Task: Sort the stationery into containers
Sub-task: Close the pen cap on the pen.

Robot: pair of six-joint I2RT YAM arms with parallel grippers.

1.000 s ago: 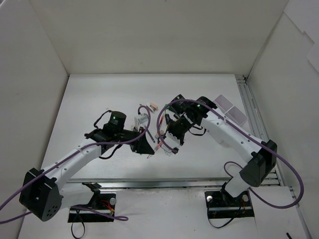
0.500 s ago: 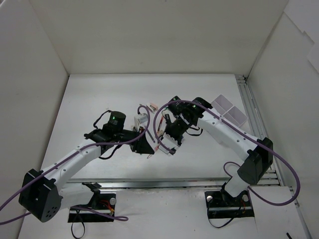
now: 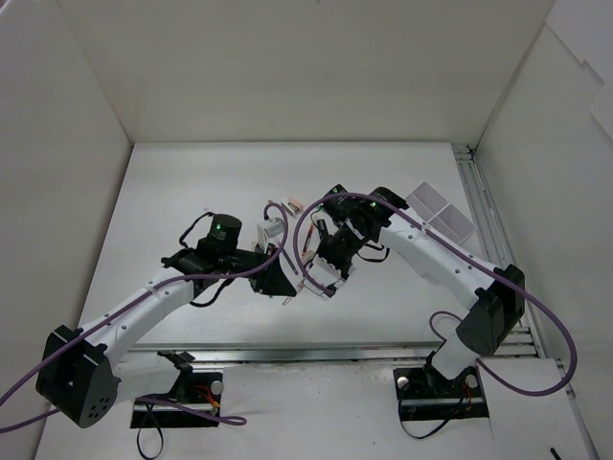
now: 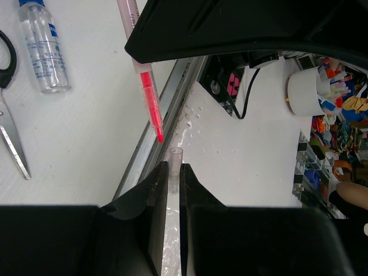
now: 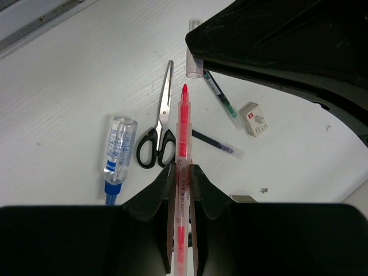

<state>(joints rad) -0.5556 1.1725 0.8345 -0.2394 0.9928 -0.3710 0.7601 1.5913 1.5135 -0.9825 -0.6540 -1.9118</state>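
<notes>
Since a second ago the right arm has slid a little to the left, toward the left arm, uncovering more of the white tray (image 3: 442, 216) at the far right. Over the last half second almost nothing has shifted.

The right gripper (image 5: 183, 169) has its fingers pressed together on the barrel of a pink pen (image 5: 183, 123), whose bare red tip points away from the wrist. The left gripper (image 4: 171, 172) pinches a clear cap (image 4: 174, 158) with what appears to be its open mouth facing that tip. The tip sits just beside the mouth, a little off to one side and not yet inside. Both are held above the middle of the table (image 3: 192, 182).

Lying on the table beneath are black-handled scissors (image 5: 158, 129), a glue bottle (image 5: 118, 146), a green pen (image 5: 221, 98), a dark pen (image 5: 213, 142) and an eraser (image 5: 253, 119), all well apart from the tray.

The pen looks light and stiff, with a smooth plastic barrel that could swivel or slide between flat pads, so a hold around mid-barrel suits it. The cap is probably thin-walled and slippery. It is best gripped low on its body, leaving the mouth free, and squeezed gently.
</notes>
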